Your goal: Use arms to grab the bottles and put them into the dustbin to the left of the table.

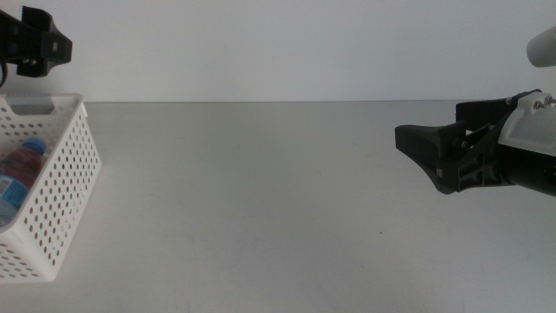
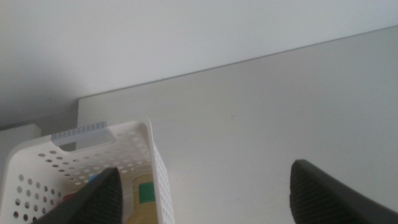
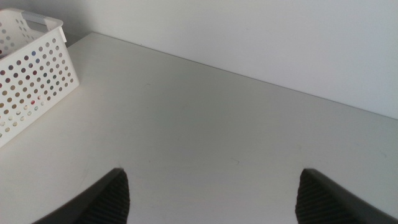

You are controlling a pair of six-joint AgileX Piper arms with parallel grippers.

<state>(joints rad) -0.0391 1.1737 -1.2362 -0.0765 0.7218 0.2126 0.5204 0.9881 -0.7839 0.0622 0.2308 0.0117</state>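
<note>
The white perforated dustbin (image 1: 52,200) stands at the table's left edge. Inside it lies the clear water bottle (image 1: 19,169) with a blue cap and label. In the left wrist view the yellow tea bottle with its green label (image 2: 144,198) also lies in the dustbin (image 2: 158,171). My left gripper (image 1: 39,39) hangs high above the dustbin; its jaws (image 2: 205,177) are open and hold nothing. At the table's right side my right gripper (image 1: 426,155) hovers above the surface, and the right wrist view shows it (image 3: 212,177) open and empty. The red can is partly in view in the dustbin.
The light-grey table (image 1: 261,200) runs back to a plain white wall. In the right wrist view the dustbin (image 3: 31,68) stands far off at the table's left edge.
</note>
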